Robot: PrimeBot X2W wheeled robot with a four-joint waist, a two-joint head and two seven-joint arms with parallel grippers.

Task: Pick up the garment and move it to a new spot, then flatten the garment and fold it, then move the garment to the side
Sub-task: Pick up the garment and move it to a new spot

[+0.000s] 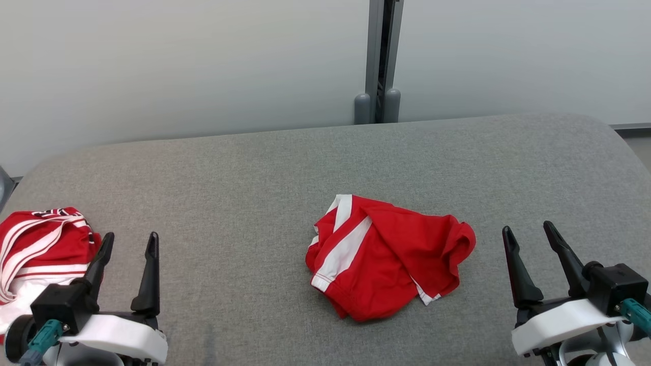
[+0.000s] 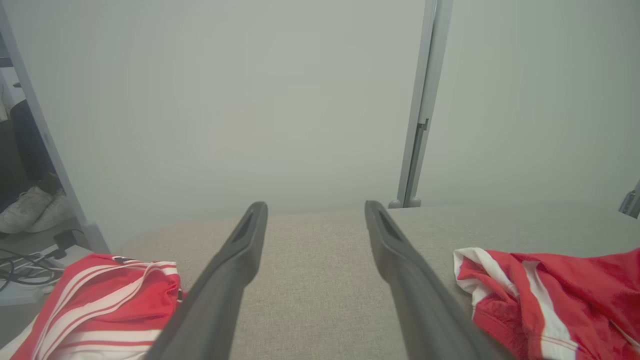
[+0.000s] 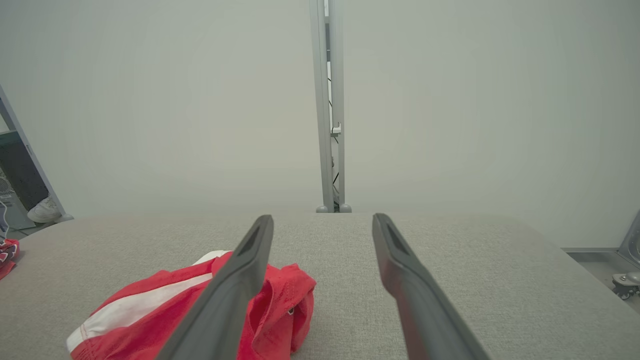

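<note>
A crumpled red garment (image 1: 389,256) with white stripes lies near the middle of the grey table (image 1: 254,173). It also appears at the lower right of the left wrist view (image 2: 550,295) and the lower left of the right wrist view (image 3: 200,310). My left gripper (image 1: 129,243) stands open at the lower left, well apart from the garment, with nothing between its fingers. A short way to the garment's right, my right gripper (image 1: 529,230) is open and empty too. Both grippers hover high over the table, fingers pointing toward the wall.
A second red and white striped garment (image 1: 40,249) lies at the table's left edge, just beside my left gripper. A pale wall with a grey post (image 1: 379,61) stands behind the table. Cables (image 2: 20,270) and shoes (image 2: 30,210) lie on the floor at left.
</note>
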